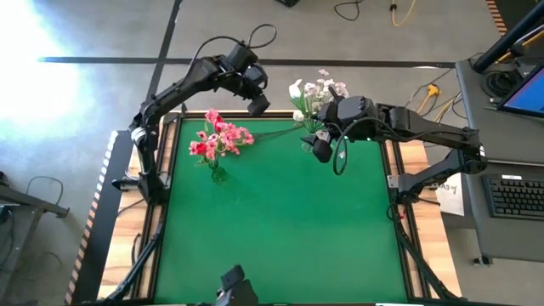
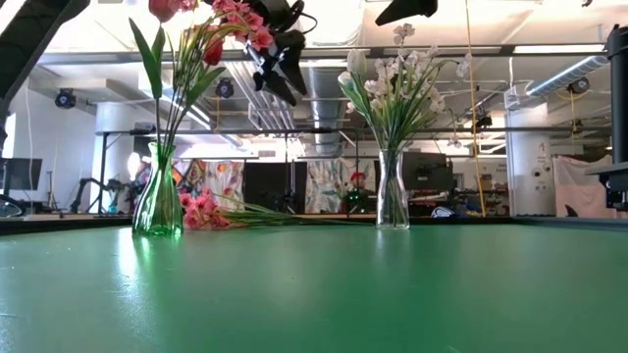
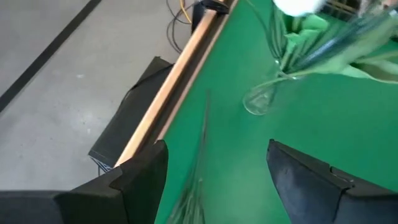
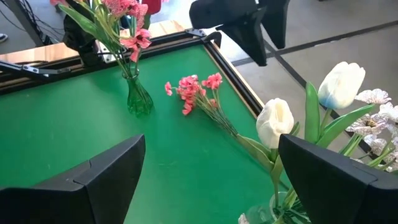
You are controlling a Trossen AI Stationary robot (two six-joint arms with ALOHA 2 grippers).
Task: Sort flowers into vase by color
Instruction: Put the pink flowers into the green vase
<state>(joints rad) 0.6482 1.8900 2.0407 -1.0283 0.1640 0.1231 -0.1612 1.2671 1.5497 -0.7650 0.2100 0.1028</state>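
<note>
A green glass vase (image 1: 218, 172) (image 4: 138, 99) stands on the green mat and holds pink and red flowers (image 1: 221, 140). A clear vase (image 2: 392, 196) (image 3: 264, 99) holds white buds and white sprays (image 1: 316, 92) (image 4: 339, 84). One pink flower (image 4: 196, 90) (image 2: 201, 211) lies flat on the mat near the far edge, between the two vases, with its stem (image 3: 203, 140) pointing toward the clear vase. My left gripper (image 1: 259, 105) (image 3: 217, 180) hangs open above that stem. My right gripper (image 1: 321, 151) (image 4: 208, 180) is open in the air beside the clear vase.
The wooden table rim (image 3: 180, 81) runs along the far edge, close to the lying flower. The near half of the green mat (image 1: 280, 238) carries nothing. Cables lie on the floor beyond the table, and a desk with a keyboard (image 1: 517, 197) stands to the right.
</note>
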